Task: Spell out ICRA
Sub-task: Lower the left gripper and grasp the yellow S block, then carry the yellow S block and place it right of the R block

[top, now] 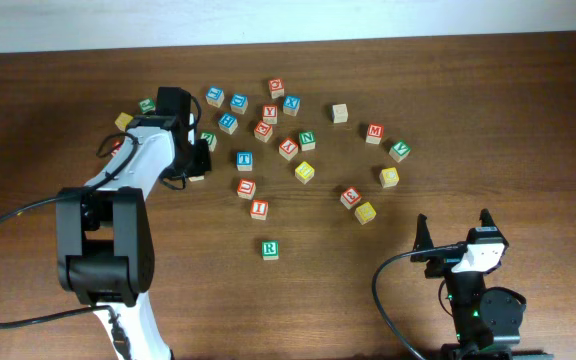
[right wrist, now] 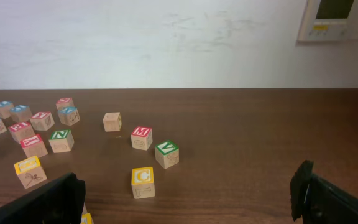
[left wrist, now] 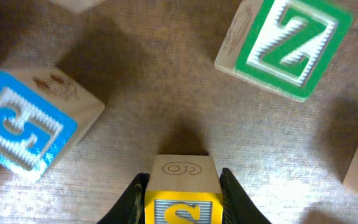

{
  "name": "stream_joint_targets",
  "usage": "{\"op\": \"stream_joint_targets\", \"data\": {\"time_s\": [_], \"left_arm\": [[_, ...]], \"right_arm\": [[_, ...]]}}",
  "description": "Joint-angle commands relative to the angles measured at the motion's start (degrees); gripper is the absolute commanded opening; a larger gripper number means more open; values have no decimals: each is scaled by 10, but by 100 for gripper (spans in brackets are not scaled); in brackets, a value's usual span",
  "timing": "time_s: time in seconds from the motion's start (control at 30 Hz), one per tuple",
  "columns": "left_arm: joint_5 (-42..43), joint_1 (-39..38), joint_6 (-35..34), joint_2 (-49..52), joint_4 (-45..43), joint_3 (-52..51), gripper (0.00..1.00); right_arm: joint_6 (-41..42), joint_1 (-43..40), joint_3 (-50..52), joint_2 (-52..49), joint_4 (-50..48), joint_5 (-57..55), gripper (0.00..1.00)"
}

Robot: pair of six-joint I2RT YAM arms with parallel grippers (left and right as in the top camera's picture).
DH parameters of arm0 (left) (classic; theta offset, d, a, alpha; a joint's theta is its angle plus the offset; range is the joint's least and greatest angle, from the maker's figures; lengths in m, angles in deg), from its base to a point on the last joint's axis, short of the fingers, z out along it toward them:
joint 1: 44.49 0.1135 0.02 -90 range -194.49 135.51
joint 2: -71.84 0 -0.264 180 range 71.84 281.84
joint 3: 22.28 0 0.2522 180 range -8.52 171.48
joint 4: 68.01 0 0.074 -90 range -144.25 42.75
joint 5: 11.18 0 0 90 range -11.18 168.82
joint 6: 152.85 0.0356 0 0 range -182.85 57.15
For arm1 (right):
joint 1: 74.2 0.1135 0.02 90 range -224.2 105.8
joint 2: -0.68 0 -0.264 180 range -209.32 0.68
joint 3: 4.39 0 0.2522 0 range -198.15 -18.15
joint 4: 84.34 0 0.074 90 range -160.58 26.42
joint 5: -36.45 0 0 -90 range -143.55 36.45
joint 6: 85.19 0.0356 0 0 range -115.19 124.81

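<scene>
1. Your left gripper (left wrist: 183,198) has its fingers set against both sides of a yellow block (left wrist: 182,177), so it is nearly closed and gripping that block. The block's letter is cut off at the bottom of the wrist view, so you cannot read it for sure.
2. That gripper is well to the left of the green R block (top: 270,249) and farther back on the table (top: 528,90), among the scattered blocks.
3. The R block stands alone, closer to the front edge than any other block.
4. The red I block (top: 259,209) is just behind the R block and a little to its left. The two do not touch.
5. The yellow C block (top: 389,177) is well to the right of the R block and farther back.
6. Your right gripper (top: 453,226) is to the right of the R block, near the front edge. Its jaws are spread wide with nothing between them.
</scene>
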Motion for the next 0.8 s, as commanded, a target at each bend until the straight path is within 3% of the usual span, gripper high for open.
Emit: {"op": "stream_joint_targets", "data": {"time_s": [0.0, 0.13, 0.4, 0.5, 0.63, 0.77], "left_arm": [[31, 1, -9, -2, 25, 22, 21], [38, 1, -9, -60, 79, 51, 20], [201, -30, -9, -205, 207, 51, 22], [202, -102, -9, -205, 276, 48, 20], [196, -227, -10, -205, 290, 46, 19], [87, -349, -140, -202, 268, -7, 21]], "right_arm": [[2, -4, 3, 3, 3, -2, 98], [2, -4, 3, 3, 3, -2, 98], [2, -4, 3, 3, 3, -2, 98], [2, -4, 3, 3, 3, -2, 98], [2, -4, 3, 3, 3, -2, 98], [2, -4, 3, 3, 3, -2, 98]]}}
